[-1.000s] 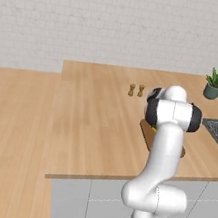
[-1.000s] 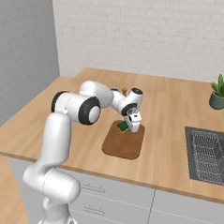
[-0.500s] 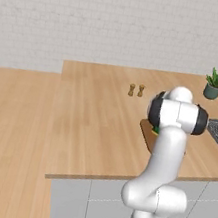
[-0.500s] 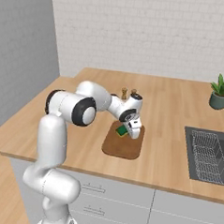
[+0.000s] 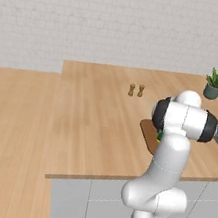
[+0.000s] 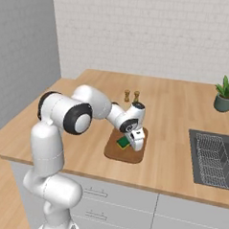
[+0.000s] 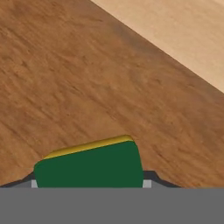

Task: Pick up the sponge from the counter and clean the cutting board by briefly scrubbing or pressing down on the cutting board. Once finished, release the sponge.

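The reddish-brown cutting board (image 6: 129,153) lies on the light wood counter (image 6: 173,120) near its front edge. My gripper (image 6: 128,144) is down over the board, shut on the sponge (image 6: 123,143), a small green and yellow block. In the hand view the sponge (image 7: 89,166) sits between the fingertips (image 7: 148,181), its green face toward the camera, with the cutting board (image 7: 78,78) close behind it. In the left base view the arm hides most of the cutting board (image 5: 149,131); a sliver of the sponge (image 5: 159,136) shows by the arm.
Two small shakers (image 6: 131,95) stand behind the board. A potted plant (image 6: 225,93) is at the far right of the counter, and a sink with a wire rack (image 6: 214,156) lies to the right of the board. Grey cabinet fronts (image 6: 130,206) run below.
The gripper has moved with the sponge across the cutting board toward the counter's front edge, and the arm's elbow has swung lower and forward.
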Controlling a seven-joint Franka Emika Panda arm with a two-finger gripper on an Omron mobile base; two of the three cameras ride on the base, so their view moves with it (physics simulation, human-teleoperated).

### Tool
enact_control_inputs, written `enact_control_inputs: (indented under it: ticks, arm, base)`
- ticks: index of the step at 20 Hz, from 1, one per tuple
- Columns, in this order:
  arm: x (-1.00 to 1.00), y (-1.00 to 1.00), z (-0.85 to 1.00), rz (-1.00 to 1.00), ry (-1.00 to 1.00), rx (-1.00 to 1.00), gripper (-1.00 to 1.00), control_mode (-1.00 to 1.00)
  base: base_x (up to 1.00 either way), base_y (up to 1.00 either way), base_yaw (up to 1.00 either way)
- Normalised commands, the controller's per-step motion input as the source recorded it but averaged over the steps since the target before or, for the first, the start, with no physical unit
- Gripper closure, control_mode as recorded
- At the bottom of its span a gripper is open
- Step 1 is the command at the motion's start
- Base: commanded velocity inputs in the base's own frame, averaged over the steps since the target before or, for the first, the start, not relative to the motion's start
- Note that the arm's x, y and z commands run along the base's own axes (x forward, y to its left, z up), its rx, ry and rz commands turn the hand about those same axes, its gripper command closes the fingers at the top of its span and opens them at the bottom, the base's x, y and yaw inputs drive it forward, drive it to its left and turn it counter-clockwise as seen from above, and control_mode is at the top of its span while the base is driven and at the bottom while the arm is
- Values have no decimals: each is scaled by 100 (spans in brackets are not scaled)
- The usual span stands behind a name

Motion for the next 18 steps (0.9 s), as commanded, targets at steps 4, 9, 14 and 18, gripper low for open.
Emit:
enact_control_inputs:
  ticks: [4,9,14,18]
  arm:
    - [-100,-6,-47,0,-6,0,100,-100]
    - [-74,-18,-48,0,-2,0,100,-100]
    - [-16,-43,-29,-4,5,0,100,-100]
    - [0,-58,-18,-10,1,0,100,-100]
  base:
    - [0,0,0]
    - [0,0,0]
    - [0,0,0]
    - [0,0,0]
